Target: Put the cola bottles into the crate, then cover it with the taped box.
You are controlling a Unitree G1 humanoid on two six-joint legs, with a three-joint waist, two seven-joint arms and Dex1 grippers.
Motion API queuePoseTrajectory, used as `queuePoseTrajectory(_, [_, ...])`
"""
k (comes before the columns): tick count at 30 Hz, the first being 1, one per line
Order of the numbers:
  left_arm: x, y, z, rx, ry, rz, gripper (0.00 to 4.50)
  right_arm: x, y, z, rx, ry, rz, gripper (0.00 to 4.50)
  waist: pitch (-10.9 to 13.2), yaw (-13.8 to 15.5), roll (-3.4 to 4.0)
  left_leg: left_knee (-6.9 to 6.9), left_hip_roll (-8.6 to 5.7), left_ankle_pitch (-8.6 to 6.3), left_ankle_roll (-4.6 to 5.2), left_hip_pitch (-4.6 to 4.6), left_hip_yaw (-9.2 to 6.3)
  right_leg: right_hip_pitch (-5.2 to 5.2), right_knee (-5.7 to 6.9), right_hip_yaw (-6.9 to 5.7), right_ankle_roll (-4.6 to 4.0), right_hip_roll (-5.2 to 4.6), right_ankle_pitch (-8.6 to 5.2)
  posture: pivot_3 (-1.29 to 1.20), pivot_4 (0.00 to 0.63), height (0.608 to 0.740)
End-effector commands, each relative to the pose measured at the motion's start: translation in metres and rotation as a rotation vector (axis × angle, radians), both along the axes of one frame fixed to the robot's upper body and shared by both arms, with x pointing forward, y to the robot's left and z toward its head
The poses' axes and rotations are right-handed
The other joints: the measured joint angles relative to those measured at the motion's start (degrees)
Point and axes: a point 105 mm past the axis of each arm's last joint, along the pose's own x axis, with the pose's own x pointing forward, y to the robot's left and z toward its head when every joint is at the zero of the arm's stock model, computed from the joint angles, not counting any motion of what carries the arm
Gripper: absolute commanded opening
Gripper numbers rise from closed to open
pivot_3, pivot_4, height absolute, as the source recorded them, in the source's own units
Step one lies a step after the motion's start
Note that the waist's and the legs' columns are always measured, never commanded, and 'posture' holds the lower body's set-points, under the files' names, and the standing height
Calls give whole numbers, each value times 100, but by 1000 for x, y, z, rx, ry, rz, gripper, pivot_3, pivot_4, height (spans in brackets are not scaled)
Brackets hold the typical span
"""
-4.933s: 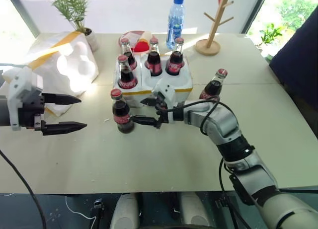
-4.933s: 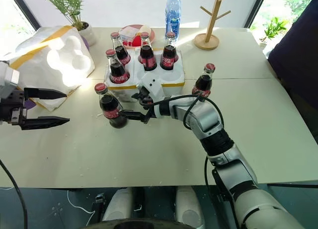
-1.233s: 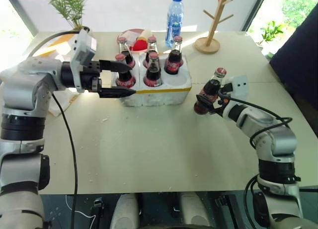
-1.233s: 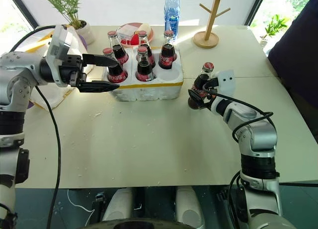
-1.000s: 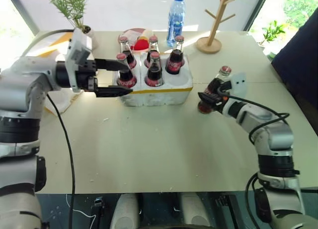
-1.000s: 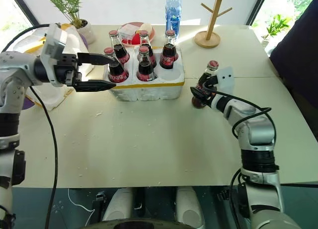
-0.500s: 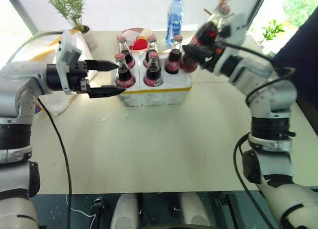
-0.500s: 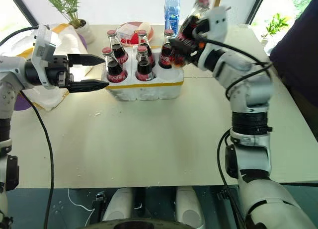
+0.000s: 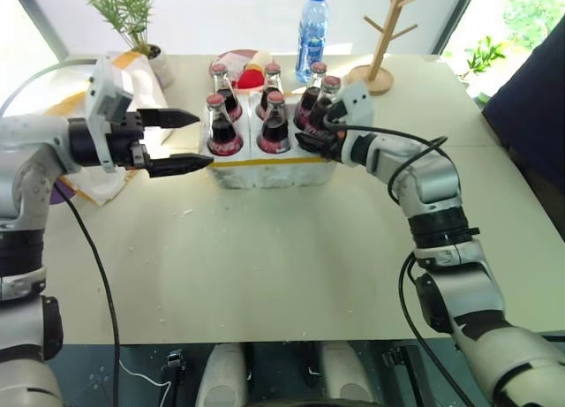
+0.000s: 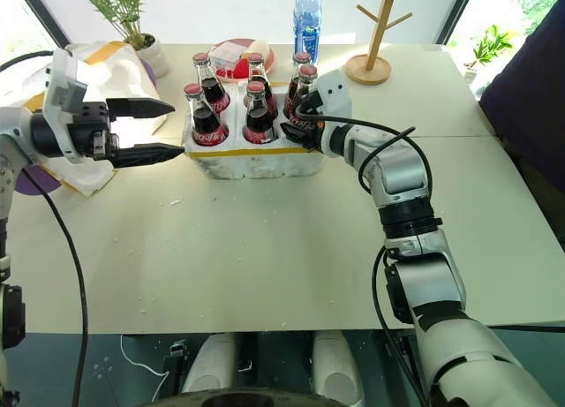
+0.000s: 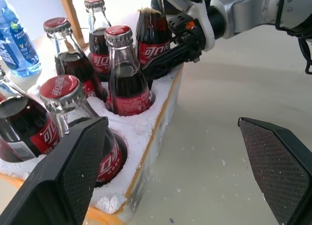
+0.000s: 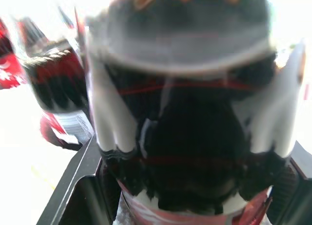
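The white crate stands mid-table with cola bottles upright in its wells. A sixth cola bottle stands at the crate's front right well, and my right gripper is around its lower body; it also shows at the sixth bottle in the left wrist view. My left gripper hangs open and empty just left of the crate, level with the front left bottle. The taped box lies at the far left, partly hidden behind my left arm.
A blue-capped water bottle, a wooden peg stand and a red plate stand behind the crate. A potted plant is at the back left. A person's dark sleeve is at the right edge.
My right gripper carried the sixth bottle from the table right of the crate, up over it and down to the front right well. The left gripper stayed open beside the crate.
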Motion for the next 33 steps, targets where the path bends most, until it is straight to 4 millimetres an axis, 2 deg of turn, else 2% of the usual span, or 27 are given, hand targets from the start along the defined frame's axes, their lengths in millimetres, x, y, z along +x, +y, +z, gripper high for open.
queuePoseTrajectory(1, [-5,4,13,5,-57,11,4500,-2,4,9,9,-42,10,4476,-2,-7,-3,0,1,0,0,3,-1,4,0,0,0,2,0,0,150,740])
queuePoseTrajectory(6, [-16,18,11,29,-50,61,4500,-21,-17,30,-20,-96,53,4476,-2,-3,-2,1,2,-3,5,4,-4,1,5,2,0,1,0,0,150,740])
queuePoseTrajectory(8, [-27,33,11,66,-36,111,4500,-43,-37,49,-15,-116,112,4476,0,0,1,1,3,-4,7,3,-8,0,4,1,0,1,0,0,150,740])
queuePoseTrajectory(12, [-43,56,13,116,-25,200,4500,-75,-61,72,-27,-135,190,4476,1,11,0,-1,4,-17,28,0,-16,-2,-7,1,0,-2,-1,0,150,740])
queuePoseTrajectory(15, [-57,92,18,195,-3,335,4500,-99,-80,91,-37,-118,268,4476,0,-6,0,-1,5,-19,32,14,-14,9,-3,1,-1,-1,-1,0,150,740])
queuePoseTrajectory(17, [-67,121,21,261,30,432,4500,-115,-82,99,-72,-140,349,4476,2,-24,3,-1,6,-19,32,17,-11,10,-3,1,-2,-1,-1,0,150,740])
queuePoseTrajectory(21, [-81,162,27,354,108,533,4500,-126,-75,102,-96,-151,438,4476,0,-18,3,-6,11,-20,32,25,8,9,2,-1,-8,5,-5,0,150,740])
queuePoseTrajectory(25, [-77,198,22,446,207,637,4500,-139,-60,98,-90,-149,573,4476,1,14,6,-8,13,-20,31,24,25,2,1,1,-10,1,-6,0,150,740])
queuePoseTrajectory(30, [-58,224,-3,523,308,756,4500,-135,-54,96,-105,-162,581,4476,-2,59,7,-4,7,-20,31,19,31,1,5,2,-7,-4,-4,0,150,740])
queuePoseTrajectory(33, [-47,232,-17,549,367,799,4500,-135,-54,97,-111,-174,572,4476,-4,72,3,0,7,-20,31,16,34,-2,14,3,-6,-3,-4,0,150,740])
